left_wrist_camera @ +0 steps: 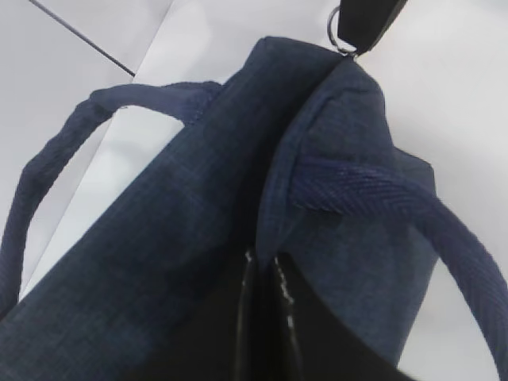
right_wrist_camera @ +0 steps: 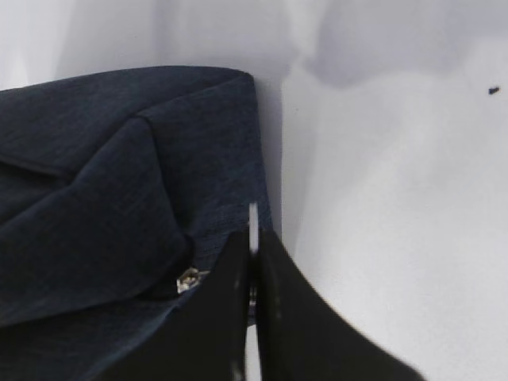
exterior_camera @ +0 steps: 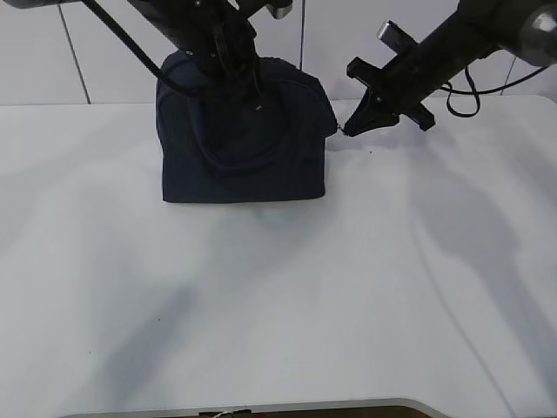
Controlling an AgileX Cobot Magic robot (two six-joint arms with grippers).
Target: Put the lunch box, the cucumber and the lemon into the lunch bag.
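The dark navy lunch bag [exterior_camera: 244, 152] stands upright at the back of the white table, its top drawn together. My left gripper [exterior_camera: 226, 63] comes down onto the bag's top and is shut on a fold of its fabric [left_wrist_camera: 266, 266], between the two loop handles [left_wrist_camera: 55, 159]. My right gripper [exterior_camera: 346, 131] is at the bag's right end, shut on the zipper's metal ring pull [right_wrist_camera: 253, 226], which shows as a thin silvery sliver between its jaws. The ring [left_wrist_camera: 338, 25] also shows in the left wrist view. The lunch box, the cucumber and the lemon are out of view.
The white table [exterior_camera: 287, 296] stretches in front of and beside the bag. A pale tiled wall [exterior_camera: 52, 52] stands behind it. The right arm's cable [exterior_camera: 461, 96] hangs above the table at the back right.
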